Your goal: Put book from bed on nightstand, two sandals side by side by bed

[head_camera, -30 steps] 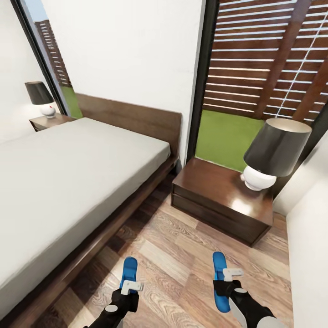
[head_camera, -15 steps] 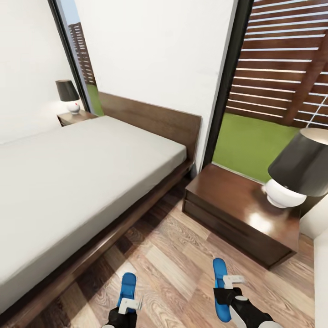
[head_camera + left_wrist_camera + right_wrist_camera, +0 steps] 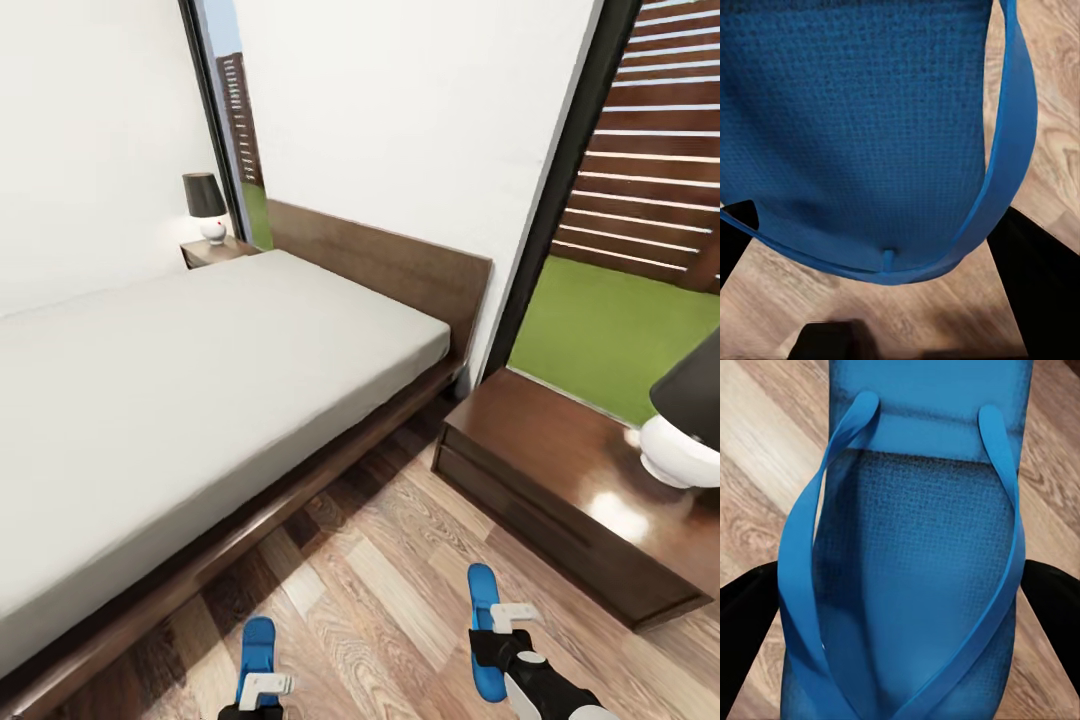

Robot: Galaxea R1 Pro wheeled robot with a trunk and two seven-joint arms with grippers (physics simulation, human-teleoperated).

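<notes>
At the far left of the head view, a small black-shaded lamp (image 3: pixel 206 205) stands on the far nightstand (image 3: pixel 216 250) in the corner beside a narrow window (image 3: pixel 238 130). The bed (image 3: pixel 180 390) with its grey mattress and dark wooden headboard runs across the left half of the room; no book can be made out on the part of the mattress that shows. Low in the view, the left gripper (image 3: pixel 262 688) pinches 1 blue sandal (image 3: pixel 257 648) above the plank floor (image 3: pixel 380 590), close to the bed frame; the left wrist view shows the sandal's textured sole (image 3: pixel 862 112) and strap between dark fingers (image 3: pixel 1039 285). Well apart to its right, the right gripper (image 3: pixel 512 618) is clamped on the other sandal (image 3: pixel 483 600), whose 2 straps (image 3: pixel 907 585) show in the right wrist view. Right of that stands the near nightstand (image 3: pixel 560 500), carrying a white-based lamp (image 3: pixel 685 440) in front of the large window with slatted fence (image 3: pixel 650 200).
</notes>
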